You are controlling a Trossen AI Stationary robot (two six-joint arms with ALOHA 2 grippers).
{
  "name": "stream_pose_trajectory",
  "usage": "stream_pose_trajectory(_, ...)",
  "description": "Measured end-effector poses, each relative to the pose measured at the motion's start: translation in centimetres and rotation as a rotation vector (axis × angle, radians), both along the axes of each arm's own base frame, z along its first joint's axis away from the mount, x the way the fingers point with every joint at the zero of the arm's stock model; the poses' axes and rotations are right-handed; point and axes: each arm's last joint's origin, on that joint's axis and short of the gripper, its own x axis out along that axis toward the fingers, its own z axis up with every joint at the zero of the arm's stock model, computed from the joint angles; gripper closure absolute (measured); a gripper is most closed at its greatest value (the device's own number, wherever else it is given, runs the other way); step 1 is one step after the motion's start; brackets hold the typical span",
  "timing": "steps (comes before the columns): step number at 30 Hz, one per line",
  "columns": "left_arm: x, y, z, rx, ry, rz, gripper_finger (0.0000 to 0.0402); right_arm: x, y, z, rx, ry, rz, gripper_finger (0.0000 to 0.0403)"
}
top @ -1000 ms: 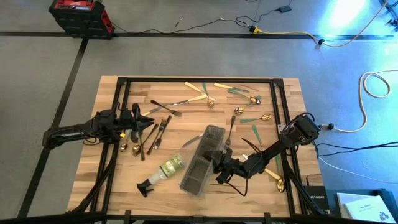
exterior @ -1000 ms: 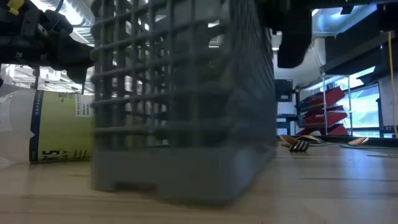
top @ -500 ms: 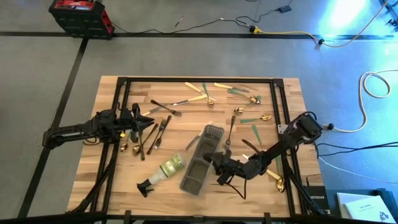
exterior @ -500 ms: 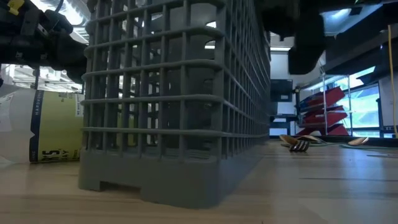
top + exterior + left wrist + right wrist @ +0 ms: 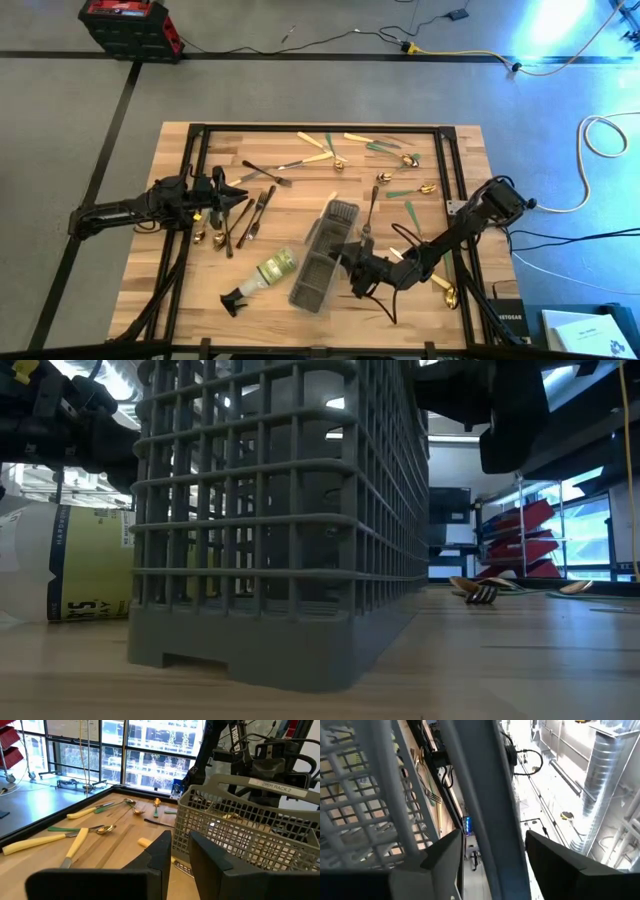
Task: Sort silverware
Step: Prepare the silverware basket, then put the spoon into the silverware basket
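The grey mesh caddy point(image 5: 322, 260) stands on its base near the table's front, and fills the low view point(image 5: 280, 530). My right gripper point(image 5: 350, 272) is at its right wall, open. Its fingers point(image 5: 440, 857) stand on either side of the caddy's rim point(image 5: 480, 795), and no touch shows. Silverware lies scattered: cream- and green-handled pieces point(image 5: 322, 150) at the far side, gold spoons point(image 5: 385, 178), dark forks point(image 5: 255, 212). My left gripper point(image 5: 240, 193) waits at the left, shut but for a slim gap point(image 5: 181, 855), with nothing in it.
A clear spray bottle point(image 5: 262, 278) lies on its side just left of the caddy. Black frame rails point(image 5: 447, 170) run along the table's left, far and right sides. A gold spoon point(image 5: 450, 295) lies by the front right corner.
The caddy, blurred in motion a second ago, has shifted slightly toward the table's left and now stands still on its base. My right gripper has turned a little beside the caddy's right wall.
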Motion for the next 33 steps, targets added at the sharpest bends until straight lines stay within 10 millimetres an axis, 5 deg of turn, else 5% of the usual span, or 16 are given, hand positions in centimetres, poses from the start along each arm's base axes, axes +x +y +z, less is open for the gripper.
stream_pose_trajectory(24,0.0,0.0,0.0,0.0,0.0,0.0,0.035,-1.7,1.7,0.1,0.055,-0.008,-0.075,0.0174)
stream_pose_trajectory(33,0.0,0.0,0.0,0.0,0.0,0.0,0.035,-3.0,2.2,1.7,0.144,-0.071,-0.11,0.0174)
